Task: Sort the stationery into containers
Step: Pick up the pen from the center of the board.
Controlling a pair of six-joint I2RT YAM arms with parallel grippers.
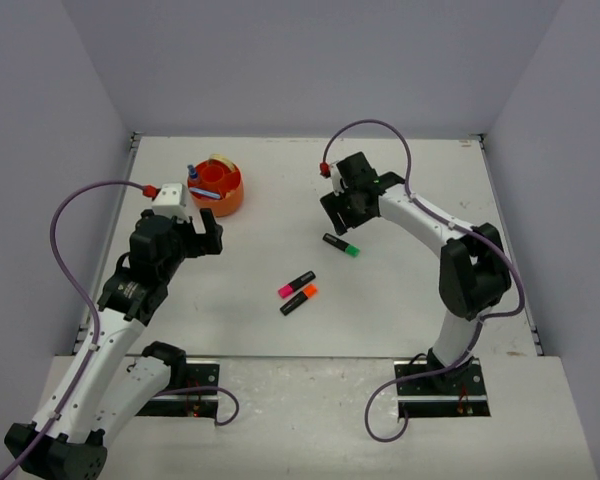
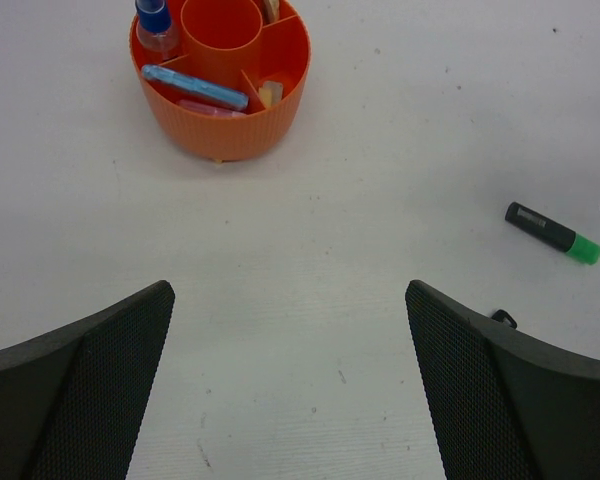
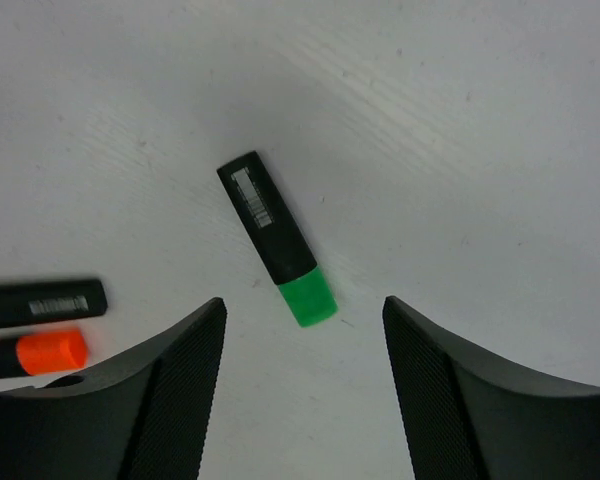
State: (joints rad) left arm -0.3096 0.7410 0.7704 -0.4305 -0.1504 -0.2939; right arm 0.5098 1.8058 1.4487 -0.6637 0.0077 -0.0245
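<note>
The round orange tub (image 1: 230, 199) stands at the back left and holds a pastel blue piece (image 2: 193, 87), a clear blue-capped tube (image 2: 153, 20) and a small tan block (image 2: 271, 93). Its wall also shows in the left wrist view (image 2: 225, 135). My left gripper (image 1: 206, 234) is open and empty just in front of the tub; in its wrist view (image 2: 288, 295) only bare table lies between the fingers. My right gripper (image 1: 342, 211) is open and hovers over the green-ended highlighter (image 1: 341, 246), whose green cap (image 3: 305, 298) lies just ahead of the fingertips. The pink-ended (image 1: 296, 284) and orange-ended (image 1: 299, 299) highlighters lie side by side mid-table.
A tan ring (image 1: 220, 161) sits at the tub's far side. Grey walls close the table at the back and sides. The arm bases (image 1: 435, 385) are bolted at the near edge.
</note>
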